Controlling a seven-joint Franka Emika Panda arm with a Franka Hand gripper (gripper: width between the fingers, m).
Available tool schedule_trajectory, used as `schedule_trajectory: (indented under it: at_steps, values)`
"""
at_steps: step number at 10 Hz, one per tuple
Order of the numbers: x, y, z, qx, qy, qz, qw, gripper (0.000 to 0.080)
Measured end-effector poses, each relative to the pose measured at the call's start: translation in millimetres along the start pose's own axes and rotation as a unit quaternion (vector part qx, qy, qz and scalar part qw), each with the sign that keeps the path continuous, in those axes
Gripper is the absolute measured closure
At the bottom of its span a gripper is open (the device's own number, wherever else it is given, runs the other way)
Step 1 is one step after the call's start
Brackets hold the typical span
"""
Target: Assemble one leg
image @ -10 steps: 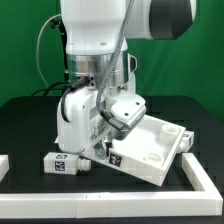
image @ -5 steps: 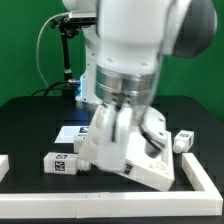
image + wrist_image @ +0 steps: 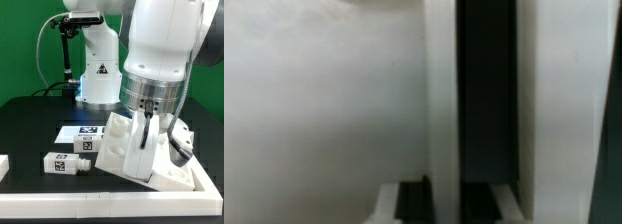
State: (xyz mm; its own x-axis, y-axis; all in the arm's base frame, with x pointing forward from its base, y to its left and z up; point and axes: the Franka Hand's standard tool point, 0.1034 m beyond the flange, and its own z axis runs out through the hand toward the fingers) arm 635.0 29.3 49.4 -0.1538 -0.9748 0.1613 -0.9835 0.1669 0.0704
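Exterior view: arm (image 3: 165,55) covers the upper part of the white panel (image 3: 120,152) near the table's (image 3: 25,125) front edge; gripper (image 3: 150,136) buried against it, jaw spacing unreadable. Wrist view: blurred close-up, white surfaces flanking a dark gap (image 3: 487,100), not identifiable.

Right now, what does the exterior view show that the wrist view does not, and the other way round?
Only exterior: a leg with another beside it on the black table, the marker board behind them, the tilted white panel at the tool. Only wrist: a dark vertical gap between white surfaces, very close. Shared: probably that white panel; neither tells whether the tool is open.
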Motion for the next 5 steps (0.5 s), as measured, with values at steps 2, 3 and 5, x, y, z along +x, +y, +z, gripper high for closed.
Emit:
schedule_trajectory:
  at_steps: [2,3,5]
  values:
    - [0.3,0.0,0.1,0.0,0.0,0.0,1.0,0.0745]
    - [-0.5,-0.5,2.6,0.003,0.011,-0.004,1.0,0.0745]
    - [-11.6,-5.5,21.1,0.019,0.068,-0.035,0.997,0.0742]
